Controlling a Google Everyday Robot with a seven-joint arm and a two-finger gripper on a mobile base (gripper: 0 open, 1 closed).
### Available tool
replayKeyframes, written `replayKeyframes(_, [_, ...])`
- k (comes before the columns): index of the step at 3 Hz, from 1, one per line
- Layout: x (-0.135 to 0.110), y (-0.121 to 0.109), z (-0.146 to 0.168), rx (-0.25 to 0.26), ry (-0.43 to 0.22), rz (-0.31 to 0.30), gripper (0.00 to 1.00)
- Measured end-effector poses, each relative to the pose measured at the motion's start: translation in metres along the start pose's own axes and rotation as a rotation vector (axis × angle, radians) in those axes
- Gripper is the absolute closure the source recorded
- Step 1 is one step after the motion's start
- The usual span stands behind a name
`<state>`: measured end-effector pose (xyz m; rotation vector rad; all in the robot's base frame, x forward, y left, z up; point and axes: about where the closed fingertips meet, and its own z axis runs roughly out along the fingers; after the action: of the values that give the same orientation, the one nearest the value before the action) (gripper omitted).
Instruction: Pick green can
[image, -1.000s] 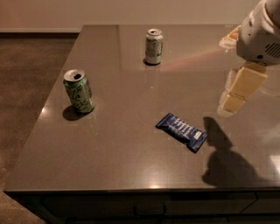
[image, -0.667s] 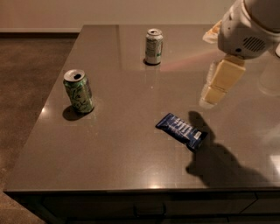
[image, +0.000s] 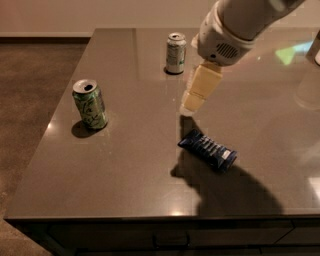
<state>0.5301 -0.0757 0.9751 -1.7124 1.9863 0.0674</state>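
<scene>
The green can (image: 90, 104) stands upright on the left part of the dark grey table (image: 130, 165). It is bright green with pale swirls and a silver top with an open pull-tab hole. My gripper (image: 192, 104) hangs from the white arm over the middle of the table, well to the right of the green can and apart from it. It holds nothing that I can see.
A mostly silver-white can with a green band (image: 175, 53) stands at the back, just left of the arm. A blue snack packet (image: 207, 149) lies flat just below the gripper. The table's left edge runs close to the green can, with brown floor beyond.
The arm has swung left from the right side of the table toward its middle, and the gripper is now above the blue packet. The cans and the packet have not moved.
</scene>
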Motion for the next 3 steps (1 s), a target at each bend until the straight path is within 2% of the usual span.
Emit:
replayKeyframes(1, [-0.026, -0.001, 0.030, -0.015, -0.038, 0.026, 0.00])
replayKeyframes(2, [-0.058, 0.003, 0.059, -0.046, -0.095, 0.067, 0.00])
replayKeyframes(3, [-0.090, 0.009, 0.081, -0.078, -0.144, 0.082, 0.00])
